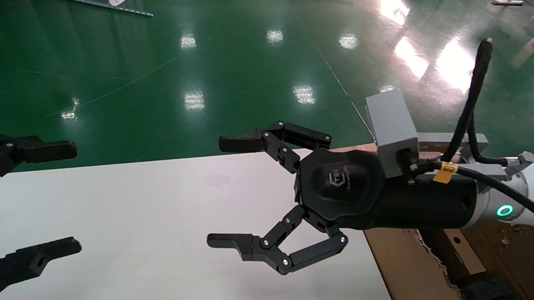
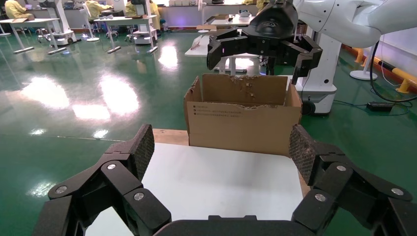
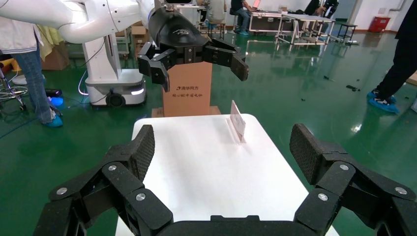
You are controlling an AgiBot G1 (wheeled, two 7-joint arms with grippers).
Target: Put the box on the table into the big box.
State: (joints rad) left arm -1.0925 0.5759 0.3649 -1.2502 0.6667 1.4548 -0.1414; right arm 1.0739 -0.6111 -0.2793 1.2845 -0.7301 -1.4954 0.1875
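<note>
- Right gripper (image 1: 228,196) hanging over the table (image 1: 154,217), fingers spread wide apart and clamped on nothing, pointing toward 9 o'clock in the head view.
- Left gripper (image 1: 59,198) at the 9 o'clock edge of the head view, likewise spread wide and holding nothing, tips facing the right gripper across bare white tabletop.
- Big box (image 1: 425,277) standing off the table's end at 4 o'clock in the head view, ragged torn edge showing, right arm reaching out above it.
- Cardboard piece lying inside the big box, round black hole facing up, partly hidden under the right arm.
- Black foam block (image 1: 488,294) also inside the carton, just beside the cardboard piece toward 5 o'clock.
- Grey camera housing (image 1: 393,129) and black cable (image 1: 473,97) riding on top of the right wrist.
- Small white card (image 3: 237,120) standing upright on the tabletop in the right wrist view, between the two grippers.
- Glossy green floor (image 1: 207,64) around the table; in the wrist views, distant workbenches and people beyond it.
</note>
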